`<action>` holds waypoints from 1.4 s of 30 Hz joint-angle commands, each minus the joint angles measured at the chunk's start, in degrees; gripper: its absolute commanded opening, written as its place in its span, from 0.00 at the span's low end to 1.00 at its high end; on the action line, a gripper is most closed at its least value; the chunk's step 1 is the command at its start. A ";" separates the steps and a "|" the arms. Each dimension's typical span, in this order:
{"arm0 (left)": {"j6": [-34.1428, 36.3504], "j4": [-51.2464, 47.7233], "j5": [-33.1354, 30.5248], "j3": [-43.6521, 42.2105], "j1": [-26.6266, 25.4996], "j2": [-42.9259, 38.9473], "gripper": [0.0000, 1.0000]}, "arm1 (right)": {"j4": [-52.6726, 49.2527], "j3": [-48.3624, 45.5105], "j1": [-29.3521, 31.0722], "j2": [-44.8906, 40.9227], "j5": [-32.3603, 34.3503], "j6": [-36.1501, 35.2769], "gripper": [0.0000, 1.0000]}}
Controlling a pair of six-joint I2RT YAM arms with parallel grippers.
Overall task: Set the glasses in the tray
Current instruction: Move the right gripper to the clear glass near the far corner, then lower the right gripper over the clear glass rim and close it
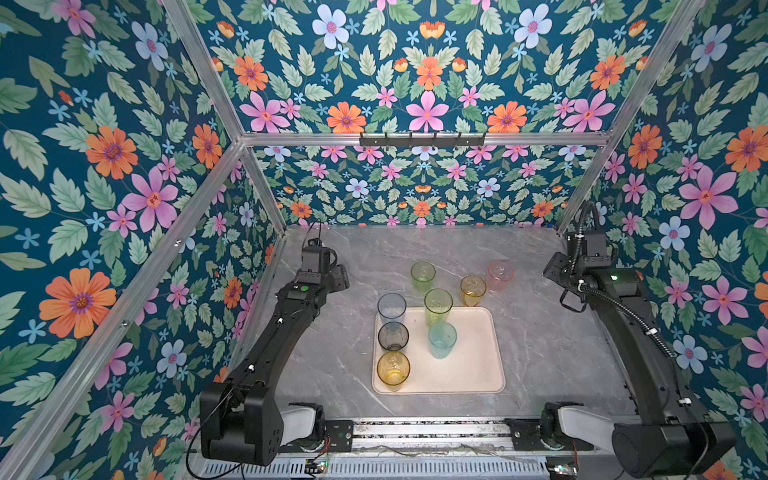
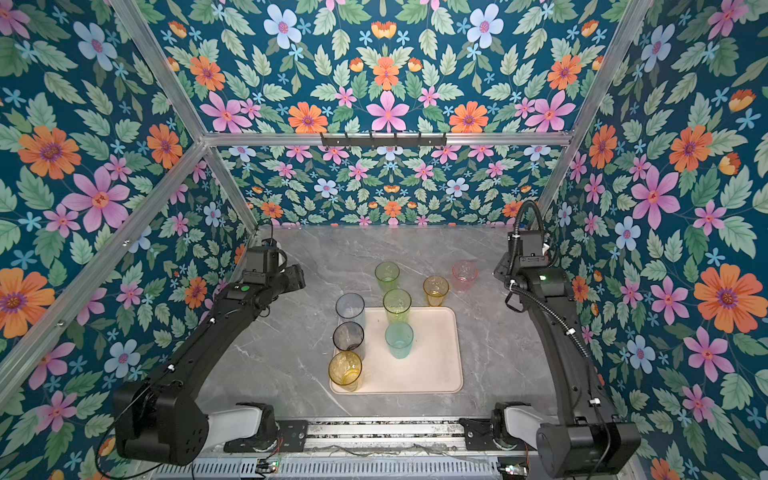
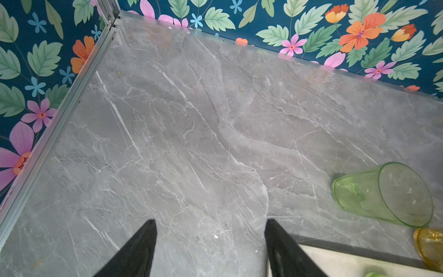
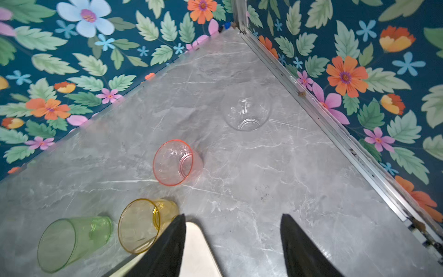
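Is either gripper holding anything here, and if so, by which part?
Nothing is held. The left gripper and the right gripper both stand open above the grey marble tabletop, with nothing between the jaws.

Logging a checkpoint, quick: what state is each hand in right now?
Left hand: open, holding nothing.
Right hand: open, holding nothing.

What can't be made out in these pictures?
- Clear glass: plain in the right wrist view; missing from both top views, too faint or hidden.
- Left gripper and right gripper: fingertips hidden under their own wrists in both top views.
- Tray: cut off by the left wrist view's edge and a finger.
- Amber glass: cut by the same edge.
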 commanded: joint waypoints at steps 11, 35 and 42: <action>0.55 -0.12 -0.54 0.54 0.07 0.08 0.74 | 7.49 0.54 -13.28 10.28 -6.03 0.88 0.73; 0.70 -0.12 -0.01 0.67 0.07 0.25 0.74 | 5.78 11.11 -18.86 25.05 -11.08 1.74 0.74; 0.64 -0.22 0.03 0.65 0.14 0.24 0.74 | 6.71 11.32 -19.21 28.53 -10.92 1.92 0.74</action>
